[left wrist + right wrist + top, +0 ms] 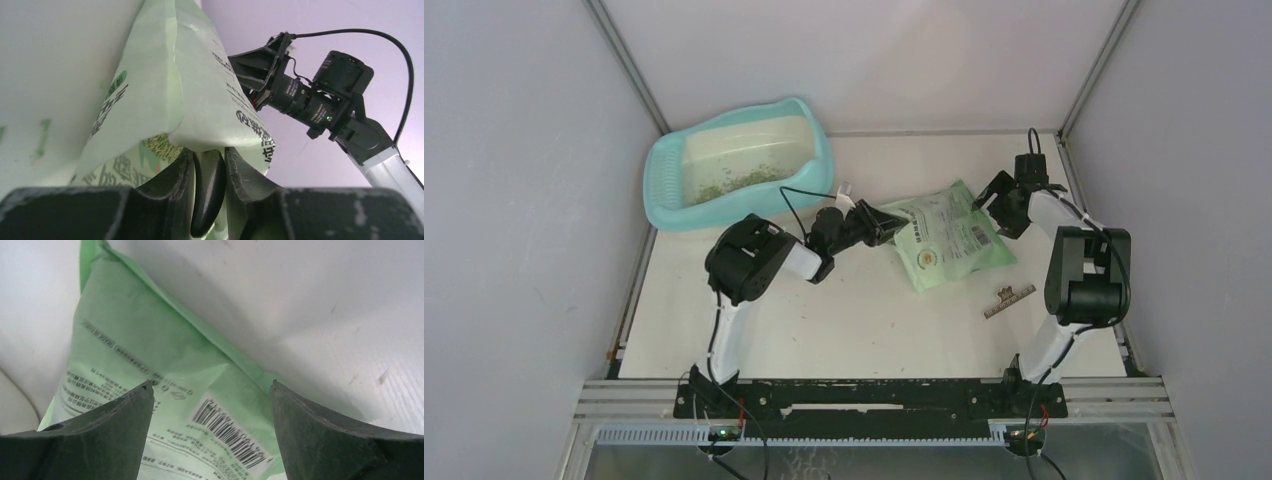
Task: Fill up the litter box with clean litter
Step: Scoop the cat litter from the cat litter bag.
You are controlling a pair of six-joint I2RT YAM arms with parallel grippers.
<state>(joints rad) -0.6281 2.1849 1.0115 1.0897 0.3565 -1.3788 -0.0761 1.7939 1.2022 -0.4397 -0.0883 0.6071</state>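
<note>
The turquoise litter box [667,205] stands at the back left, with a thin scatter of green-beige litter [736,181] on its pale floor. A flat green printed bag [944,238] lies mid-table. My left gripper [886,222] is shut on the bag's left edge; in the left wrist view the bag [165,85] rises from between the pinched fingers [175,185]. My right gripper [996,200] hovers open over the bag's far right corner. In the right wrist view the barcode side of the bag [200,390] lies under the spread fingertips [135,405], with nothing held.
A small grey ridged tool [1009,300] lies on the table in front of the bag, near the right arm. Grey walls close in the left, back and right sides. The right arm's camera [320,100] shows behind the bag in the left wrist view.
</note>
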